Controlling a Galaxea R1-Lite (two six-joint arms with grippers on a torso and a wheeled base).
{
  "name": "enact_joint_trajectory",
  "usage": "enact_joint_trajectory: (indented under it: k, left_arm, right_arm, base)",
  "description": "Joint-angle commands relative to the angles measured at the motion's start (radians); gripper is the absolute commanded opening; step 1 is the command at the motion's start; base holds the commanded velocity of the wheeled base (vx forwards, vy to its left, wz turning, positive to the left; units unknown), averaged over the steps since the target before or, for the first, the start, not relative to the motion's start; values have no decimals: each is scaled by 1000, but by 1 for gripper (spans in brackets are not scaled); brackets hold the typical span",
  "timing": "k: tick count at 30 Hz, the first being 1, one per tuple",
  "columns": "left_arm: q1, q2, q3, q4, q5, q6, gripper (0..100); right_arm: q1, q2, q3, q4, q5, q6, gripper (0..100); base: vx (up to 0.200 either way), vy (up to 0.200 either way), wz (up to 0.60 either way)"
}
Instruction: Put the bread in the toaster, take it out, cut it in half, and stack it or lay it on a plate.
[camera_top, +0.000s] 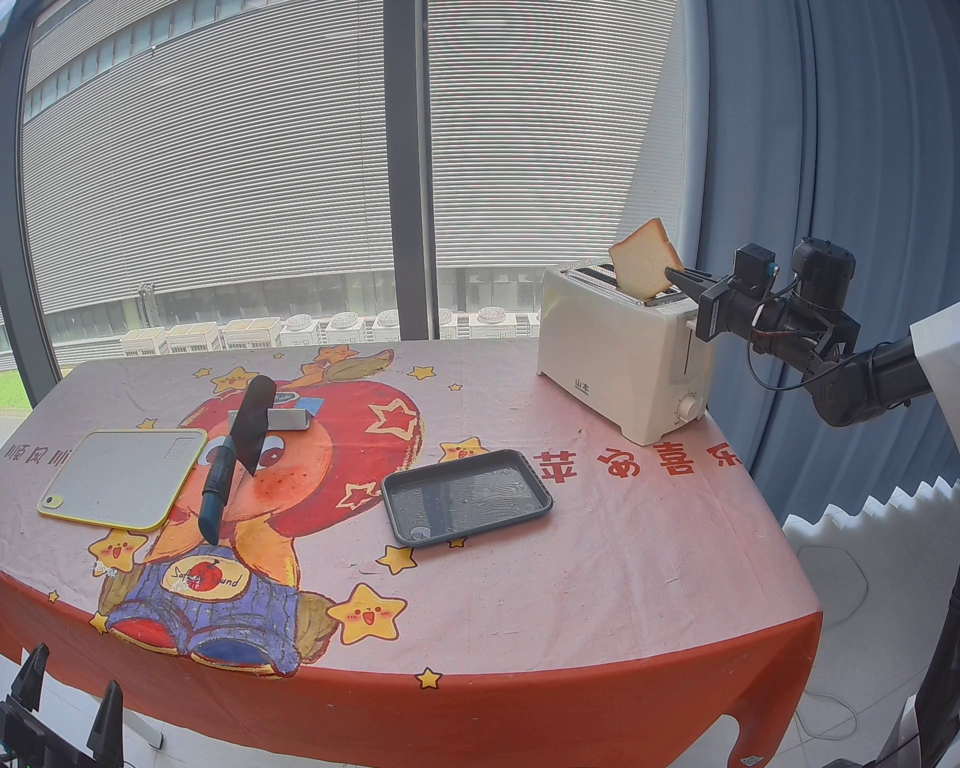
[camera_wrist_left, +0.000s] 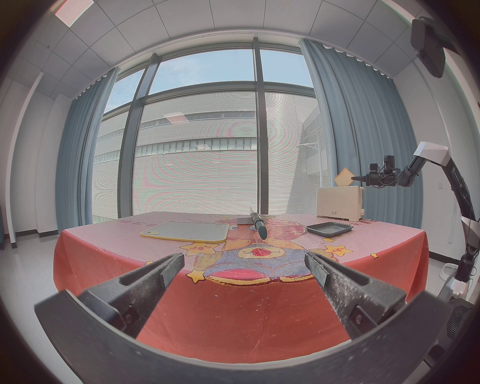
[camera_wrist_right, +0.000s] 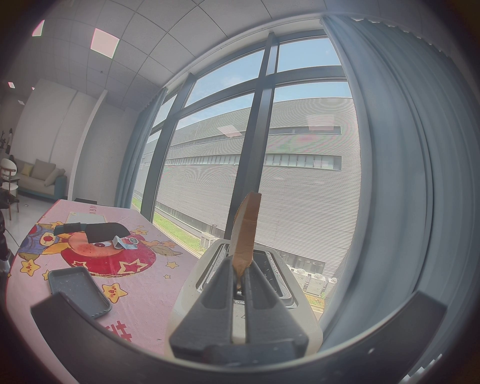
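Observation:
A slice of bread (camera_top: 645, 258) stands tilted over the top of the white toaster (camera_top: 620, 360) at the table's back right, its lower edge at a slot. My right gripper (camera_top: 674, 277) is shut on the slice's lower edge; in the right wrist view the gripper (camera_wrist_right: 239, 270) pinches the bread (camera_wrist_right: 246, 232) just above the toaster (camera_wrist_right: 197, 295) slots. My left gripper (camera_wrist_left: 245, 265) hangs open and holds nothing, in front of the table's near left edge, seen low in the head view as the left gripper (camera_top: 65, 700).
A dark tray (camera_top: 465, 495) lies mid-table. A knife (camera_top: 225, 455) with a dark blade cover and blue handle lies left of it, beside a yellow-rimmed cutting board (camera_top: 125, 478). A window and blue curtain stand behind the toaster.

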Motion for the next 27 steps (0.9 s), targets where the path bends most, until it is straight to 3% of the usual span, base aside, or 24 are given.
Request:
enact_joint_trajectory:
  k: [1,15,22,23,27]
  left_arm:
    - [0,-12,18,0,0,0,100]
    - [0,-13,18,0,0,0,100]
    - [0,-12,18,0,0,0,100]
    - [0,-12,18,0,0,0,100]
    - [0,-12,18,0,0,-2,100]
  right_arm:
    - [1,0,-1,0,0,0,0]
    - [1,-3,0,20,0,-1,0]
    - [2,0,3,27,0,-29,0]
    - [2,0,5,27,0,-32,100]
    - [4,1,-3,23,0,-36,100]
  base:
    - [0,0,0]
    - [0,0,0]
    - [0,0,0]
    - [0,0,0]
    - [0,0,0]
